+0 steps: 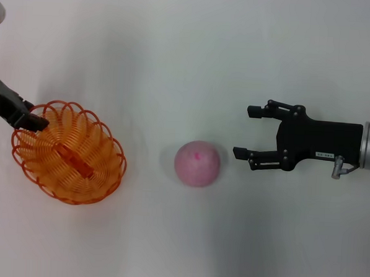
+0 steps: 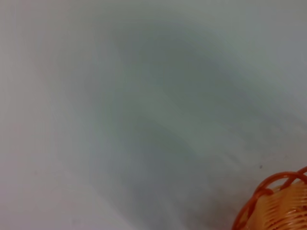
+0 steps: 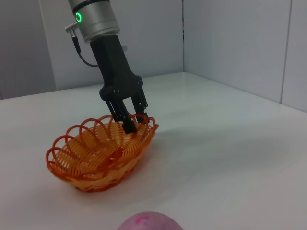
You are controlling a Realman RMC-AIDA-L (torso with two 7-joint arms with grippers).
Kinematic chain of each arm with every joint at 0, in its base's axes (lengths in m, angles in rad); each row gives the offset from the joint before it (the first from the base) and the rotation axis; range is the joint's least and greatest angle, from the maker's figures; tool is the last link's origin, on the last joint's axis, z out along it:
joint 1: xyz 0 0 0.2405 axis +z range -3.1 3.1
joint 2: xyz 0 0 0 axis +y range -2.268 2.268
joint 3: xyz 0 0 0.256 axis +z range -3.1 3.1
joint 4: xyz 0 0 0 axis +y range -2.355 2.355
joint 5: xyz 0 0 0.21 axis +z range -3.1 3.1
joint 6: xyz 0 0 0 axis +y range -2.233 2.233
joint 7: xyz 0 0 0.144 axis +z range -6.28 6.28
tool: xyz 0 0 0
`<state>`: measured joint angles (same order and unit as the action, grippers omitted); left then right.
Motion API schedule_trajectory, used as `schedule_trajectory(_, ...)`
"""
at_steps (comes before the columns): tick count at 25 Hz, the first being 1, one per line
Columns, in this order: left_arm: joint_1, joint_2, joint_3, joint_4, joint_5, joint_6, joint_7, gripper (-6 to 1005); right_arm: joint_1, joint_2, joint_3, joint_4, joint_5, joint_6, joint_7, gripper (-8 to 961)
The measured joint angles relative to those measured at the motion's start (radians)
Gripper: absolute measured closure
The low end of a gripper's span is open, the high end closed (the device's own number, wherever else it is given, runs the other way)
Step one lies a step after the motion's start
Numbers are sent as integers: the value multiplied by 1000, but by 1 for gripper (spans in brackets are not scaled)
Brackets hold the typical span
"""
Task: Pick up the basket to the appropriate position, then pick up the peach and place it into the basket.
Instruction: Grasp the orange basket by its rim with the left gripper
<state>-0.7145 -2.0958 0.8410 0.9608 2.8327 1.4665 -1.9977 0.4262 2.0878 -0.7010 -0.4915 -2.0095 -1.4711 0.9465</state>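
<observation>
Count on the counter (image 1: 190,46)
One basket (image 1: 69,154) at nine o'clock, one peach (image 1: 197,163) at centre, two claws: left claw (image 1: 32,120), right claw (image 1: 247,130) at three o'clock.

Black grippers, silver wrists, green ring light

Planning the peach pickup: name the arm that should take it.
Right. The right gripper hangs open beside the peach, while the left gripper is at the basket rim.

Head view: steep downward look over white table (image 1: 190,39). Left wrist: close above table, catching rim of oval orange looped-wire basket (image 2: 280,203). Right wrist: low, sideways, sharing basket (image 3: 98,155).
</observation>
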Motion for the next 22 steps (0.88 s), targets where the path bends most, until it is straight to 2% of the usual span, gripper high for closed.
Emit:
schedule_trajectory(1, 0, 0, 2, 1, 2, 2, 0, 383, 0, 0, 0, 0, 0, 0, 0, 12)
schedule_trajectory(4, 1, 0, 9, 3, 11, 5, -1, 629, 0, 0, 0, 1, 0, 0, 0, 12)
schedule_trajectory(15, -8, 5, 1, 2, 16, 36, -17, 828, 1, 0, 0, 1, 4, 2, 0, 12)
schedule_trajectory(22, -37, 23, -66, -4, 12, 129, -74, 837, 2, 0, 0, 1, 5, 2, 0, 12)
